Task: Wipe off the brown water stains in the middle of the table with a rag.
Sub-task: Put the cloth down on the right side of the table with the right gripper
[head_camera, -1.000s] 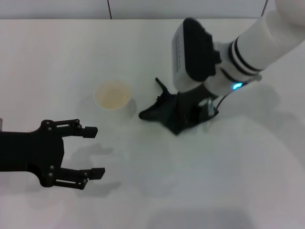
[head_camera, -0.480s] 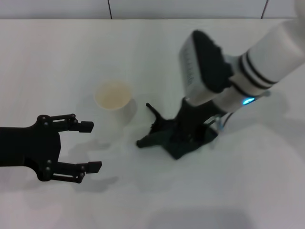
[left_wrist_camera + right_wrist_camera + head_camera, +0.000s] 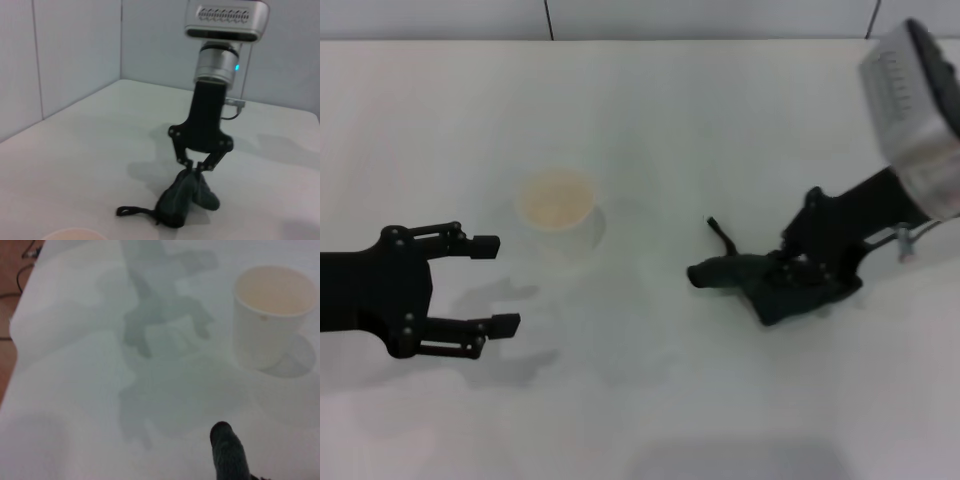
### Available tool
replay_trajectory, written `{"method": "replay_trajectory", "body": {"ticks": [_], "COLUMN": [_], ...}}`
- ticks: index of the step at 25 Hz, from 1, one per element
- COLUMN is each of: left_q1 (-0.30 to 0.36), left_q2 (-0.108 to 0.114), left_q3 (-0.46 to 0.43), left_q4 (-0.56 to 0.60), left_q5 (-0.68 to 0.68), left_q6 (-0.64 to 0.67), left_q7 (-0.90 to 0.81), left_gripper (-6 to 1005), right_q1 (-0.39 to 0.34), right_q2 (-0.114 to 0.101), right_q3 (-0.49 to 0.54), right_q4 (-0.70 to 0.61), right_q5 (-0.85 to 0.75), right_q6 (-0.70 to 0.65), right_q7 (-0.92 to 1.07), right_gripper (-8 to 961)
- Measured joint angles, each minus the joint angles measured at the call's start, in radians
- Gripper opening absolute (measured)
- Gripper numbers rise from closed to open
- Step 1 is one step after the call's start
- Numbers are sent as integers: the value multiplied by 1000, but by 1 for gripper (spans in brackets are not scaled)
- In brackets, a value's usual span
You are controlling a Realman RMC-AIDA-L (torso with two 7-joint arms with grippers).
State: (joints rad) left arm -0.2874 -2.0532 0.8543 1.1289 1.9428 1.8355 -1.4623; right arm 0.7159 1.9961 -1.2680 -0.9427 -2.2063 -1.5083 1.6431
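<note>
The dark green-black rag hangs bunched just over the white table, right of centre. My right gripper is shut on the rag's right part and holds it over the tabletop. The left wrist view shows the right gripper pinching the top of the rag. The rag's tip shows in the right wrist view. My left gripper is open and empty, high over the table at the left, in front of the cup. No brown stain shows on the table in any view.
A white paper cup with a cream inside stands upright left of centre; it also shows in the right wrist view, and its rim shows in the left wrist view. A grey wall runs along the table's far edge.
My right gripper has moved the rag to the right and a little toward the front, away from the cup. My left gripper has drawn back slightly to the left.
</note>
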Motion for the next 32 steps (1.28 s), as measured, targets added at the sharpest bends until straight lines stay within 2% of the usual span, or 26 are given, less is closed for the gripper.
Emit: {"method": "replay_trajectory", "body": {"ticks": [4, 8, 11, 12, 16, 22, 26, 32], "left_q1": [-3, -5, -10, -12, -13, -15, -23, -31], "left_q2": [1, 1, 1, 1, 1, 1, 5, 26], "left_q3": [-13, -13, -14, -14, -14, -14, -14, -14], "left_q4": [-9, -13, -17, -18, -18, -22, -40, -81], "left_q5": [3, 2, 2, 2, 2, 0, 3, 2], "left_q6": [-5, -13, -13, -13, -14, -23, -21, -16], "left_q7": [3, 3, 2, 0, -1, 5, 14, 29], "left_gripper": [888, 888, 888, 888, 888, 888, 888, 888], "right_q1": [-32, -56, -63, -64, -56, -51, -52, -78], "right_q2": [-21, -26, -21, -12, 1, 6, 3, -10], "right_q3": [47, 56, 57, 58, 57, 68, 143, 291], "right_q4": [-1, 7, 10, 10, 11, 14, 15, 15], "right_q5": [-2, -11, -27, -38, -40, -26, -24, -24], "right_q6": [-22, 4, 23, 35, 30, 4, -50, -148], "right_q7": [-8, -25, -27, -17, 8, 37, 24, -52], "right_gripper": [197, 204, 210, 212, 220, 231, 239, 378]}}
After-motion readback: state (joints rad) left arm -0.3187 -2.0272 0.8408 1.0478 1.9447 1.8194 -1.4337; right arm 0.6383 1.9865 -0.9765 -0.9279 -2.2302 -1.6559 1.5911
